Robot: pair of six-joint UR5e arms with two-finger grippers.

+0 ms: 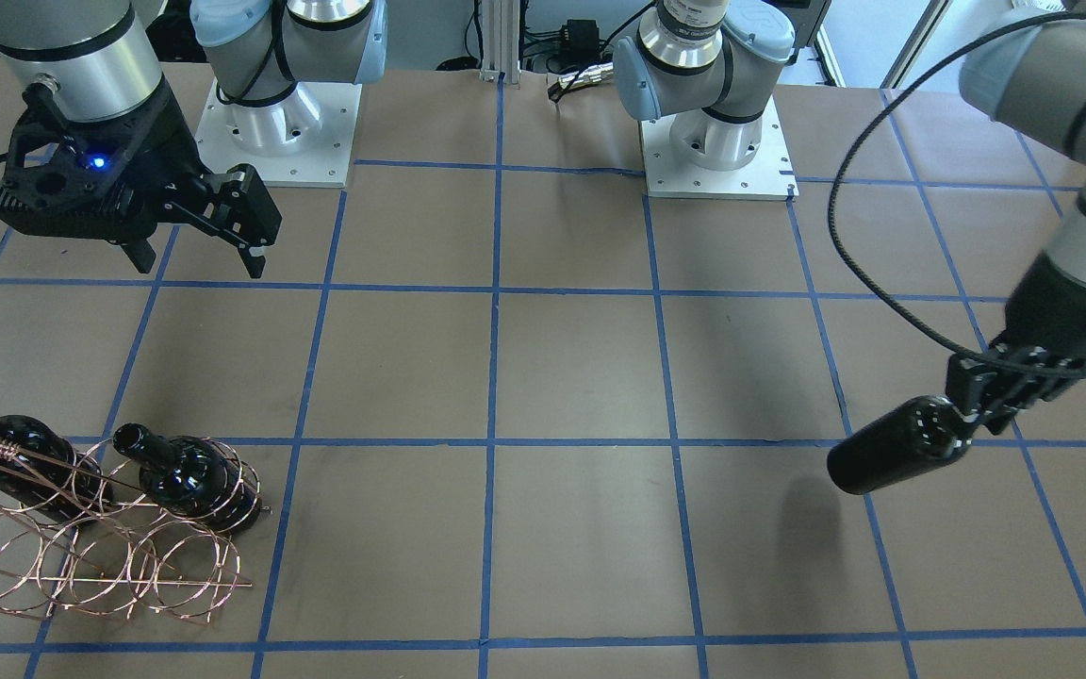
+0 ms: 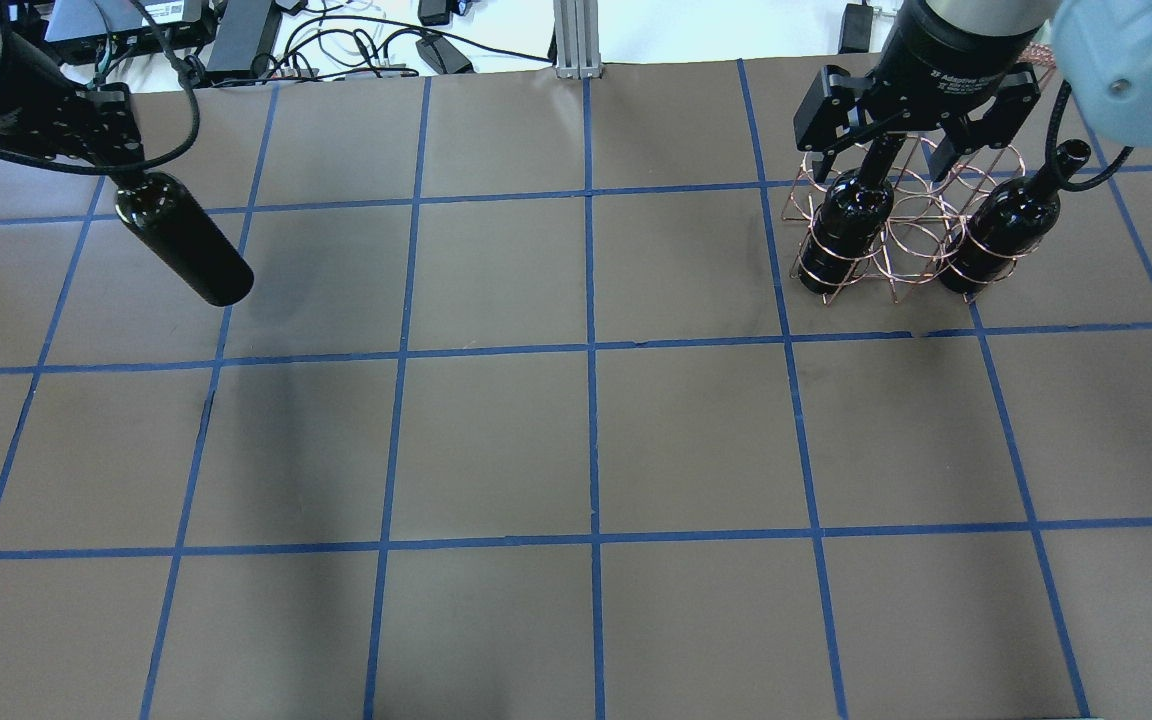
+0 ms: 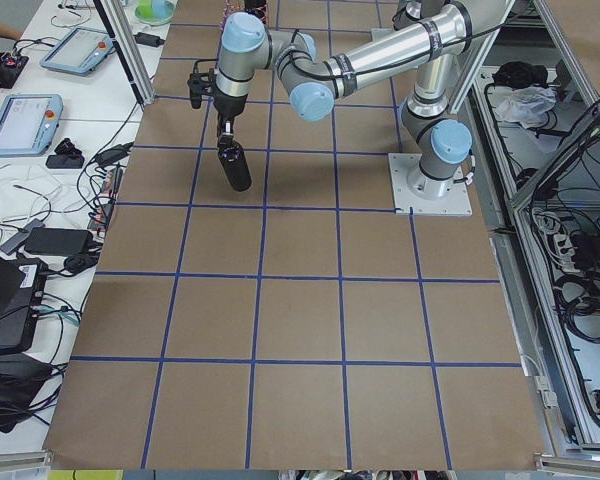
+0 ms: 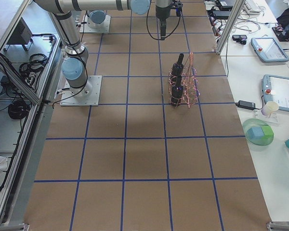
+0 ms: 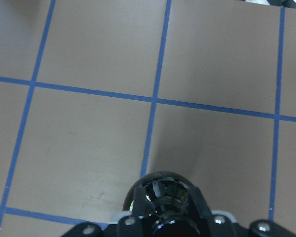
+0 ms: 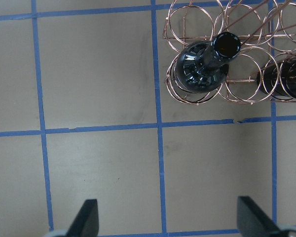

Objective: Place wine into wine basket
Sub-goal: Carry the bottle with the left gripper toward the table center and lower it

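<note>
Starting at the overhead view's left edge, the left gripper (image 2: 119,168) is clamped on the neck of the wine (image 2: 181,240), a glossy near-black bottle with no label. The bottle hangs base-down and tilted, raised clear of the table (image 2: 496,440), and its shadow lies apart from it on the brown paper. The left wrist view shows the bottle's shoulder directly below the camera, with blue grid tape on the surface beneath. The held bottle is well apart from the wine basket (image 2: 898,235), which is toward the opposite end of the table.

At the right, the copper-wire basket stands on the table, toward the side away from the robot. The first stored bottle (image 2: 841,235) and the second stored bottle (image 2: 1001,225) stand neck-up and slightly tilted in the row of loops nearest the robot, with one loop between them. The right gripper (image 2: 881,152) hangs above the basket, jaws spread wide and gripping nothing. In the right wrist view its fingertips (image 6: 89,217) sit far apart at the lower edge. The first stored bottle's open mouth is seen from above in a corner loop.
</note>
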